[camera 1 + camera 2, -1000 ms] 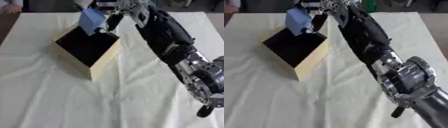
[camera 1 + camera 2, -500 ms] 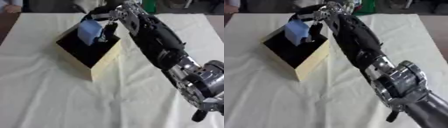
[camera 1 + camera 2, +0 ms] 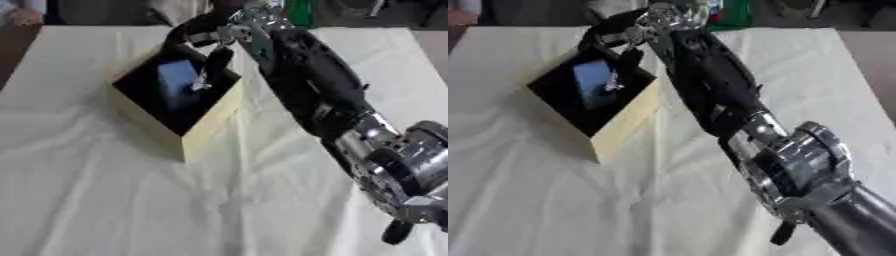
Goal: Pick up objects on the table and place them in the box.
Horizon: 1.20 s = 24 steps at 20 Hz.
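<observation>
A tan cardboard box (image 3: 210, 127) with a dark inside stands on the table's left half. A blue object (image 3: 178, 82) lies inside it, near the middle. My right arm stretches from the lower right across the table, and my right hand (image 3: 208, 36) hangs over the box's far corner. Its fingers are spread apart above the blue object. One dark finger (image 3: 213, 66) points down into the box beside the object's right edge. My left hand shows in no view.
A pale cream cloth (image 3: 105, 200) with folds covers the table. A green thing (image 3: 299, 11) stands at the far edge behind my arm. A person's hand (image 3: 460, 17) rests at the far left corner, away from the box.
The blue object has gone from above the box's far rim down into the box. My right hand followed it down, and its fingers have parted from it.
</observation>
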Each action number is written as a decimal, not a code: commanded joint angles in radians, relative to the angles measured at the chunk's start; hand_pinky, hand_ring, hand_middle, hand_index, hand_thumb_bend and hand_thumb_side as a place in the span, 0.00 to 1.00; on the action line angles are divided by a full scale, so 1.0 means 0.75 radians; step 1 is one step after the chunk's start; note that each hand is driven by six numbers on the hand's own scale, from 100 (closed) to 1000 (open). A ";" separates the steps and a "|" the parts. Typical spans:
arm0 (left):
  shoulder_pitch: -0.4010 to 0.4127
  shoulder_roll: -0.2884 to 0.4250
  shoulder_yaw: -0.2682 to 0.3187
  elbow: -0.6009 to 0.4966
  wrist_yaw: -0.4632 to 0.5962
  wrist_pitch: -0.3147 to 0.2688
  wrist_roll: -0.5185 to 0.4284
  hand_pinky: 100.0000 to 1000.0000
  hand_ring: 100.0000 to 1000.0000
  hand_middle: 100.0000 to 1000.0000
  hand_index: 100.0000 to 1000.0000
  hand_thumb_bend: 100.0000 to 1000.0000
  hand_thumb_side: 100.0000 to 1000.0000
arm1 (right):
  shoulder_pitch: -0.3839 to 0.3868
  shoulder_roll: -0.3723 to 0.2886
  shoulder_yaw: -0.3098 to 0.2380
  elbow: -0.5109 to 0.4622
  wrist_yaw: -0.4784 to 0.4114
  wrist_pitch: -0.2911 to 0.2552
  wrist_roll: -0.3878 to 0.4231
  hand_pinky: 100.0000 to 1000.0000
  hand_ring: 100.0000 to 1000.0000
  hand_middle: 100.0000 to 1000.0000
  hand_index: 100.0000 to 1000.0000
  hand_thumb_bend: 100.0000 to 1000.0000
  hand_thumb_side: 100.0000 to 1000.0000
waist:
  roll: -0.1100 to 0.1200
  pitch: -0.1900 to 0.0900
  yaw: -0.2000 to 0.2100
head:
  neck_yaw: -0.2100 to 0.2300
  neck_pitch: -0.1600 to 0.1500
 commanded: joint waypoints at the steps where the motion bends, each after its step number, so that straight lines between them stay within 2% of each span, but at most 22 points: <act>1: -0.014 0.020 0.003 -0.027 0.002 0.001 -0.004 0.64 0.55 0.58 0.72 0.13 0.00 | -0.040 -0.010 -0.013 -0.029 0.017 -0.061 0.036 0.97 0.97 0.98 1.00 0.40 0.48 | -0.014 -0.027 0.003 | -0.004 -0.012; 7: -0.012 0.021 0.002 -0.027 0.000 0.003 -0.004 0.64 0.55 0.58 0.72 0.13 0.00 | -0.041 -0.021 -0.018 -0.037 -0.005 -0.069 0.024 0.95 0.95 0.97 1.00 0.34 0.43 | -0.015 -0.034 0.001 | 0.000 -0.013; 8: -0.012 0.021 0.002 -0.027 0.000 0.004 -0.005 0.64 0.55 0.58 0.72 0.13 0.00 | -0.041 -0.027 -0.019 -0.043 -0.015 -0.069 0.021 0.94 0.94 0.96 1.00 0.28 0.39 | -0.014 -0.035 0.000 | 0.001 -0.012; 9: -0.011 0.021 0.002 -0.027 -0.001 0.004 -0.005 0.64 0.55 0.58 0.72 0.13 0.00 | -0.041 -0.033 -0.019 -0.051 -0.027 -0.069 0.018 0.94 0.94 0.96 1.00 0.27 0.39 | -0.014 -0.037 -0.001 | 0.002 -0.012; 10: -0.010 0.020 0.002 -0.027 -0.001 0.005 -0.005 0.64 0.55 0.58 0.72 0.13 0.00 | -0.042 -0.042 -0.021 -0.061 -0.043 -0.068 0.014 0.93 0.93 0.95 1.00 0.17 0.28 | -0.014 -0.038 -0.002 | 0.004 -0.011; 11: -0.009 0.020 0.002 -0.027 -0.002 0.006 -0.005 0.64 0.55 0.58 0.72 0.13 0.00 | -0.042 -0.055 -0.022 -0.074 -0.066 -0.068 0.010 0.93 0.93 0.95 1.00 0.14 0.25 | -0.014 -0.040 -0.004 | 0.005 -0.010; 13: -0.007 0.021 0.003 -0.027 -0.004 0.006 -0.004 0.64 0.55 0.58 0.72 0.13 0.00 | -0.042 -0.086 -0.022 -0.107 -0.117 -0.066 0.003 0.92 0.92 0.94 1.00 0.02 0.12 | -0.013 -0.042 -0.007 | 0.010 -0.008; 14: -0.006 0.022 0.004 -0.027 -0.005 0.006 -0.002 0.64 0.55 0.58 0.72 0.13 0.00 | -0.041 -0.106 -0.020 -0.130 -0.141 -0.060 -0.003 0.91 0.90 0.92 0.99 0.00 0.02 | -0.013 -0.043 -0.009 | 0.012 -0.007; 18: -0.001 0.022 0.007 -0.027 -0.010 0.006 0.003 0.64 0.55 0.58 0.72 0.13 0.00 | -0.019 -0.195 -0.018 -0.251 -0.339 -0.027 -0.033 0.87 0.86 0.85 0.95 0.00 0.05 | -0.009 -0.046 -0.019 | 0.024 -0.005; 24: 0.006 0.024 0.013 -0.027 -0.017 0.003 0.014 0.64 0.55 0.58 0.72 0.13 0.00 | 0.047 -0.346 0.012 -0.506 -0.630 0.109 -0.098 0.82 0.81 0.80 0.90 0.00 0.09 | 0.004 -0.051 -0.035 | 0.048 -0.001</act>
